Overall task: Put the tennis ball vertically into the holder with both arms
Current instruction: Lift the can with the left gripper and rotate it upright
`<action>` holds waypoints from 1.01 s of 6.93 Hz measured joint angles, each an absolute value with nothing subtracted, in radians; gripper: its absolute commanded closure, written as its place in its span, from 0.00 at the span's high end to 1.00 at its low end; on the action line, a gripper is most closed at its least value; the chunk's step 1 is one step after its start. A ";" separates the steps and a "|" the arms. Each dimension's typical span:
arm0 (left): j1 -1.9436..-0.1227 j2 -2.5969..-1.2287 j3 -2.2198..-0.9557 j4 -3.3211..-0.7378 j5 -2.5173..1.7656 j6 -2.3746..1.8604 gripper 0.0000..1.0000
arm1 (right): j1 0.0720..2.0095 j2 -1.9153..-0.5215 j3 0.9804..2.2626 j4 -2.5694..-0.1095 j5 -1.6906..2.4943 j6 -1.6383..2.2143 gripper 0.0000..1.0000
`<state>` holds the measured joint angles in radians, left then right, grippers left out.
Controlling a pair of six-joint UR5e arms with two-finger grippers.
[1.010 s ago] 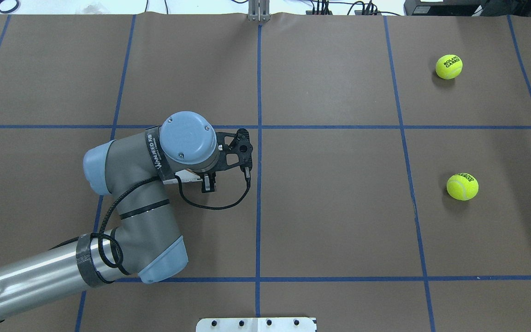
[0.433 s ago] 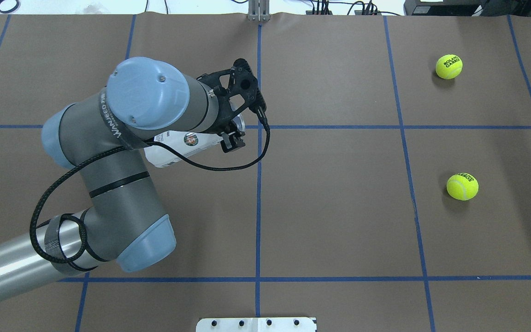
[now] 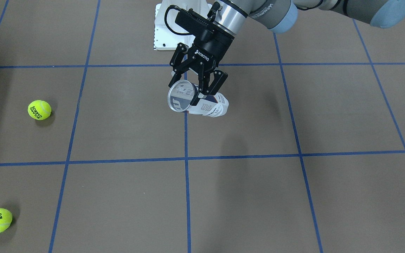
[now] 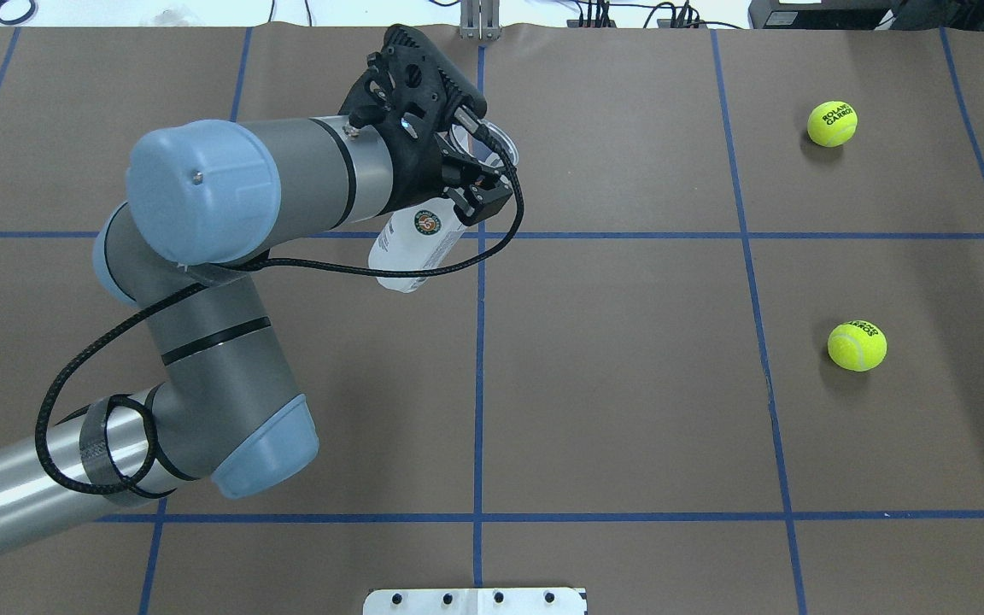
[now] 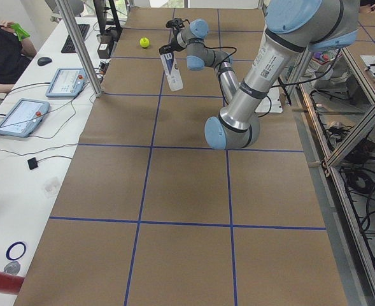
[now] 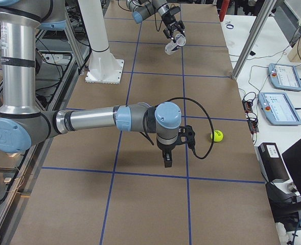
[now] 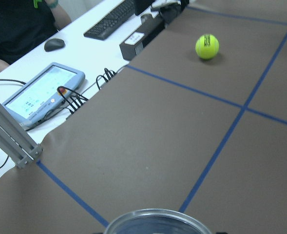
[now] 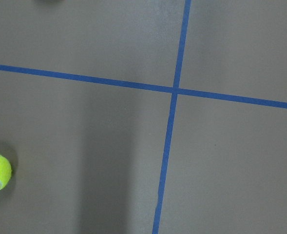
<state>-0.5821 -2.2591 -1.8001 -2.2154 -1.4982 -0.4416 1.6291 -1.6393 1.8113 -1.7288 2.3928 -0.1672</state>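
While clamping the left gripper (image 3: 197,89) around the holder (image 3: 210,107) just behind its open rim, holds it tilted, clear of the bench (image 4: 629,410), toward the middle of the edge away from the robot. Cannot tell the state of the right gripper (image 6: 166,159). Shows the far tennis ball (image 4: 832,124) toward the far right corner and the near tennis ball (image 4: 857,346) toward the right edge, midway along.

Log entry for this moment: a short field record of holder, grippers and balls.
holder: in the air, tilted, mouth open
left gripper: fingers shut on holder near its mouth
right gripper: above table, open or shut unclear
near ball: on table, robot's right side
far ball: on table, same side
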 measured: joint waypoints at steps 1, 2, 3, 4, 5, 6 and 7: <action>-0.578 -2.231 -1.762 -2.396 -1.426 -0.500 0.28 | 1.629 -1.635 1.813 -1.729 2.393 -0.167 1.00; -0.568 -2.211 -1.679 -2.629 -1.322 -0.530 0.26 | 1.629 -1.632 1.814 -1.729 2.395 -0.167 1.00; -0.548 -2.202 -1.587 -2.848 -1.210 -0.540 0.25 | 1.629 -1.631 1.817 -1.729 2.400 -0.167 1.00; -0.518 -2.199 -1.514 -3.013 -1.107 -0.540 0.19 | 1.629 -1.631 1.818 -1.729 2.409 -0.167 1.00; -0.483 -2.194 -1.468 -3.116 -1.023 -0.526 0.20 | 1.629 -1.631 1.820 -1.729 2.415 -0.167 1.00; -0.437 -2.187 -1.441 -3.180 -0.957 -0.485 0.20 | 1.629 -1.631 1.823 -1.729 2.418 -0.167 1.00; -0.391 -2.186 -1.416 -3.230 -0.907 -0.439 0.20 | 1.629 -1.631 1.824 -1.729 2.419 -0.167 1.00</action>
<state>-0.3912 -2.1857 -1.4162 -3.2302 -0.9068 -0.4387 1.6291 -1.6306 1.8242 -1.7288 2.4186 -0.1672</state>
